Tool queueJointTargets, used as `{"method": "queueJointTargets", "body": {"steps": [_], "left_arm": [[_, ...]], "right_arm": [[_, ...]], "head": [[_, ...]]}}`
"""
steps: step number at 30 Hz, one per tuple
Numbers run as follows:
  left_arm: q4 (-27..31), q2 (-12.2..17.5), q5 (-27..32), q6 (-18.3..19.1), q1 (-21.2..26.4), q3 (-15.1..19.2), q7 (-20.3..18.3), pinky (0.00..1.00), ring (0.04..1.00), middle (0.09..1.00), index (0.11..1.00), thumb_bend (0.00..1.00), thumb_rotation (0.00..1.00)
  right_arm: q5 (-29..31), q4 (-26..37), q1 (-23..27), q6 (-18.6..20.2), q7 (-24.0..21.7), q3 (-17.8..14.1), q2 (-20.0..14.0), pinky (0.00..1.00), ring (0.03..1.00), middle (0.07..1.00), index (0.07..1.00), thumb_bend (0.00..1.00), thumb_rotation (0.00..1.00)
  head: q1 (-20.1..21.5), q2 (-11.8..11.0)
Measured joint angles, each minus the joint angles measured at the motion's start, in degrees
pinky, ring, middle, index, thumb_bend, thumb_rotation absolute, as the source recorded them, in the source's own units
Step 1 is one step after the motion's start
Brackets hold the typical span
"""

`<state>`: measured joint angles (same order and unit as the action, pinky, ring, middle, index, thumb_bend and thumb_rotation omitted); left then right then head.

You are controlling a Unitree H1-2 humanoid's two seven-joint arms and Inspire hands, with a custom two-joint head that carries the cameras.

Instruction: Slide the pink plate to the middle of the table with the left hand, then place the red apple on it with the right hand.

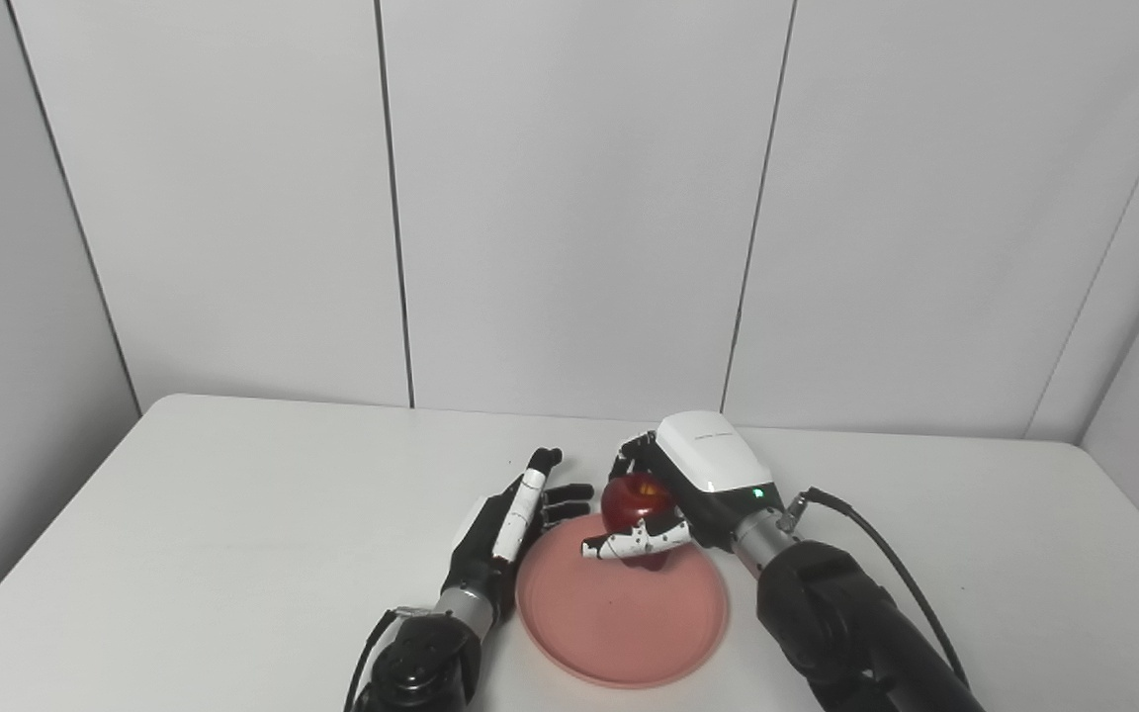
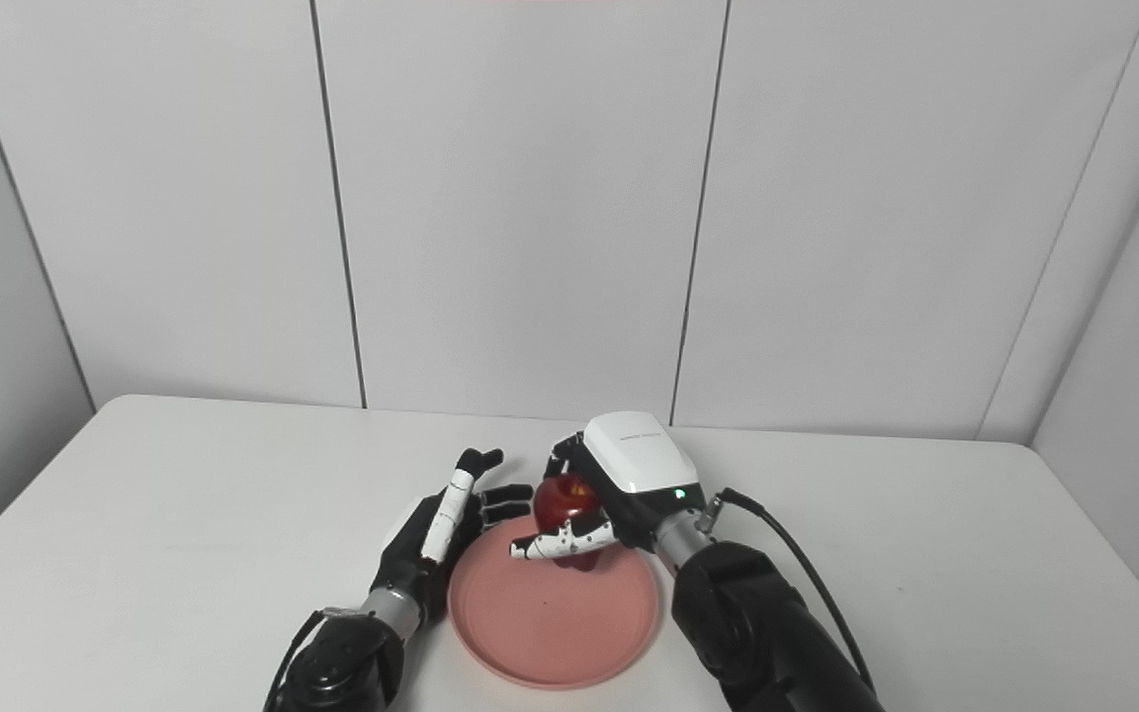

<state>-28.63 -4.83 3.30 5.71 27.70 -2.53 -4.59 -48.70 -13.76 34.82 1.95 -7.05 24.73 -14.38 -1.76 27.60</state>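
Note:
The pink plate (image 1: 619,618) lies flat on the white table (image 1: 233,514), near its front middle. My right hand (image 1: 673,499) is shut on the red apple (image 1: 634,499) and holds it over the far part of the plate. The apple's underside looks close to or touching the plate; I cannot tell which. My left hand (image 1: 510,524) rests beside the plate's left rim with its fingers stretched out and apart, holding nothing. In the right eye view the apple (image 2: 562,502) shows between the right hand's fingers and thumb.
Grey wall panels (image 1: 569,198) rise behind the table's far edge. A black cable (image 1: 886,554) loops from my right wrist over the table on the right. Bare table surface stretches to the left and right of the plate.

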Motion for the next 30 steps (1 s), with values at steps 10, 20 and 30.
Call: {"method": "queueJointTargets", "body": {"steps": [10, 20, 30], "left_arm": [[-0.20, 0.00, 0.00, -0.02, 0.12, 0.07, 0.01, 0.80, 0.759, 0.736, 0.903, 0.87, 0.94], [-0.24, -0.17, 0.06, -0.05, 0.14, 0.46, 0.06, 0.80, 0.756, 0.772, 0.899, 0.86, 1.00], [-0.19, -0.39, 0.08, 0.06, 0.14, 0.89, 0.17, 0.77, 0.748, 0.771, 0.884, 0.86, 1.00]], "right_arm": [[-0.07, -1.09, 0.06, -0.13, -0.67, 1.50, -0.07, 0.22, 0.292, 0.385, 0.553, 0.56, 0.47], [0.32, -1.73, 0.06, -1.24, -0.67, 1.86, -0.09, 0.17, 0.236, 0.318, 0.489, 0.56, 0.42], [0.29, -2.13, -0.26, -2.40, -0.07, 2.81, 0.11, 0.14, 0.200, 0.276, 0.394, 0.57, 0.40]], "head": [[0.00, 0.18], [0.00, 0.18], [-0.09, 0.26]]}}
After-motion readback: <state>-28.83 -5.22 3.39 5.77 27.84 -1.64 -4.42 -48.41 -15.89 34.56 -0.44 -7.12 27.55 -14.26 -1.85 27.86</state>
